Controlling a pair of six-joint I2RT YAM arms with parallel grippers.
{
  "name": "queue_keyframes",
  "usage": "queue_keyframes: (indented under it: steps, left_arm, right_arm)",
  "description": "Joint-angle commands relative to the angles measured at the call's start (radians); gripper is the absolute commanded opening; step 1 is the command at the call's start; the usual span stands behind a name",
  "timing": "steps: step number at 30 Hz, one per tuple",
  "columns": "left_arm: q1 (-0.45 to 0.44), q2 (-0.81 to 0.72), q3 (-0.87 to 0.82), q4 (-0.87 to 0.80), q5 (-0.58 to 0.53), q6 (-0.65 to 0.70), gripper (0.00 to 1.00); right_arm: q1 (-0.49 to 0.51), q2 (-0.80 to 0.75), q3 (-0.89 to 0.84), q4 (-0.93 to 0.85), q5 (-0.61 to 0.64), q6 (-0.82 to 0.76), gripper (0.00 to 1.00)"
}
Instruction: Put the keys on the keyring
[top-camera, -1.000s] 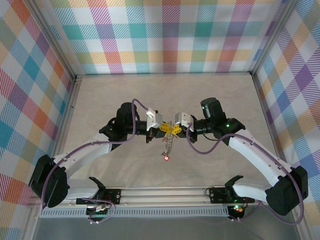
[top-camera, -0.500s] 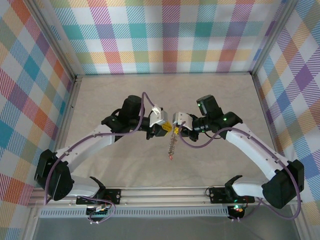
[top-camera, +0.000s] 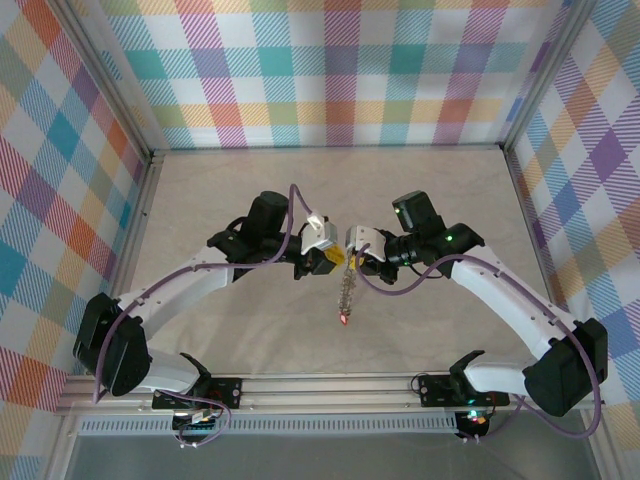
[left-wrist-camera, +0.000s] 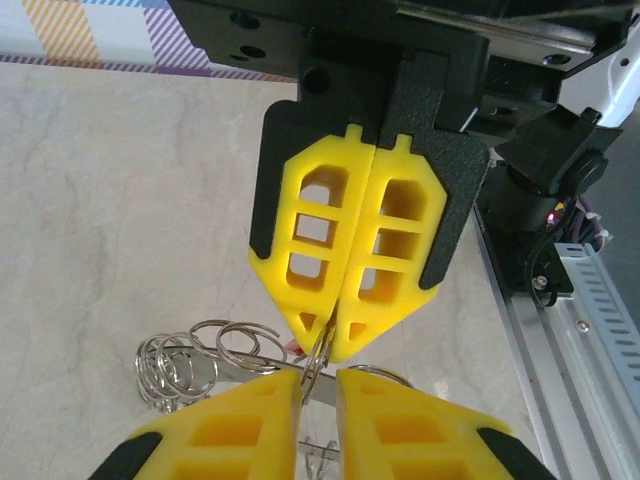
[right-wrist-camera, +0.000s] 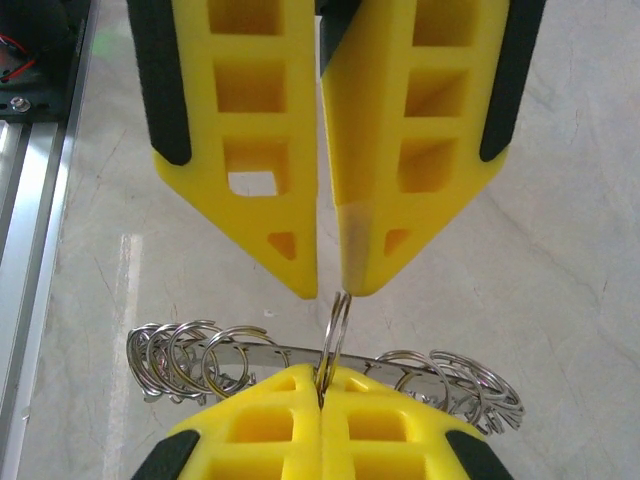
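Above the table, the right gripper is pinching the keyring, jaws pressed together. The left gripper is standing with jaws slightly spread around it. The keyring is looking light, stiff and slippery, so gripping its flat sides seems better. A key is hanging below.

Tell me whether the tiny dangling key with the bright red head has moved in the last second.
Yes. The key drifted right against the fixed silver metal rail.

Glossy metal keyring, matt (smooth) plastic right pincer.
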Motion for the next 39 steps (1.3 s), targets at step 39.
queue_keyframes:
  steps: [39]
  left_arm:
    - [0.001, -0.01, -0.031, 0.128, 0.128, -0.006, 0.0]
  right_arm:
    - [-0.006, -0.063, -0.074, 0.125, -0.056, 0.009, 0.25]
